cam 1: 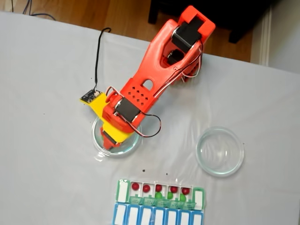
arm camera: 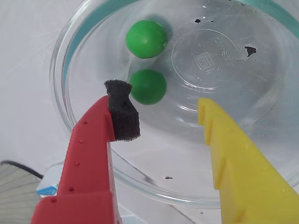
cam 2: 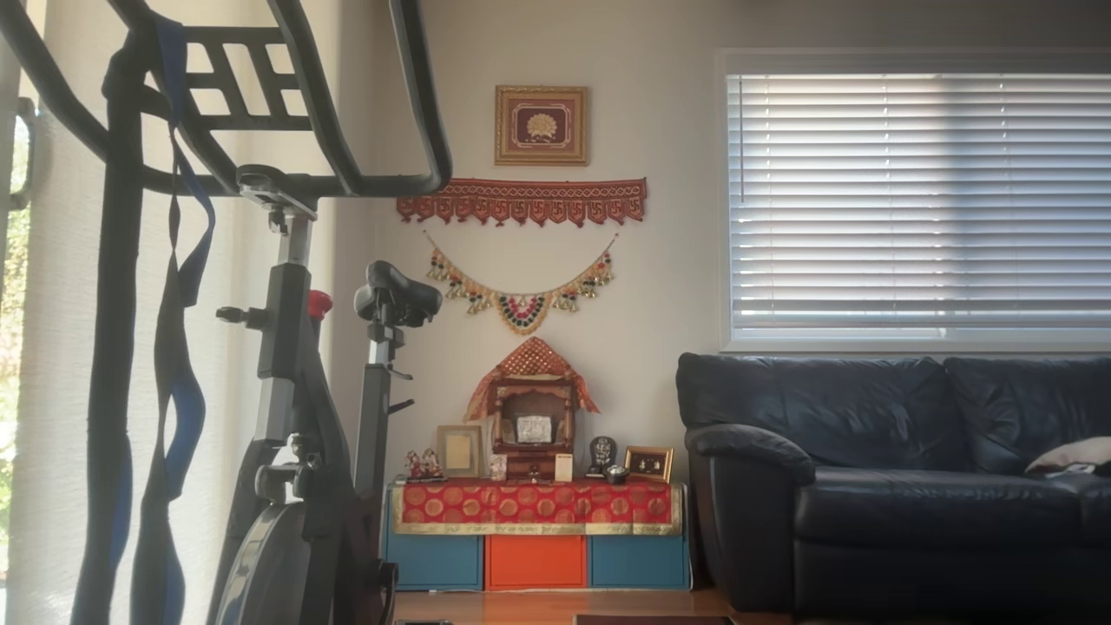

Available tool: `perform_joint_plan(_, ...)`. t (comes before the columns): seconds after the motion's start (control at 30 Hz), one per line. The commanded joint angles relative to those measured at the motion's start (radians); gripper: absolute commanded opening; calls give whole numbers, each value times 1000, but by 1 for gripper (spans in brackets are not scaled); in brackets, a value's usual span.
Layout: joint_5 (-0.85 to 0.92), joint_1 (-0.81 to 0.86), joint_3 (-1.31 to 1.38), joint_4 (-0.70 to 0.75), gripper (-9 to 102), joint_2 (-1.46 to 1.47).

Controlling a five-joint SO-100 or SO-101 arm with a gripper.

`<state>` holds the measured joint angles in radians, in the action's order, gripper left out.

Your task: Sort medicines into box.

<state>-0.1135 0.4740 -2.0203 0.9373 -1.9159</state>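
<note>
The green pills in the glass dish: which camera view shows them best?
The wrist view shows them best: two green pills lie in the glass dish beyond the open gripper. In the fixed view the arm covers that dish. The other view shows a room.

Five green pills (arm camera: 146,38) (arm camera: 148,86); five red pills (cam 1: 135,186); two glass dishes (cam 1: 220,151) (cam 1: 97,138).

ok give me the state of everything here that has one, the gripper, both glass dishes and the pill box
gripper: open, over the left dish, holding nothing
left glass dish: holds two green pills
right glass dish: empty in the fixed view
pill box: green row's lids open, red pills in its compartments, some green beside them
</note>
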Motion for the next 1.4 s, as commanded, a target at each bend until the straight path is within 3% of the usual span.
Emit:
perform_joint_plan(0.0, 26, -23, 6, -26, 24, -97)
perform_joint_plan(1.37, 124, -32, -86, -199, 21, -91)
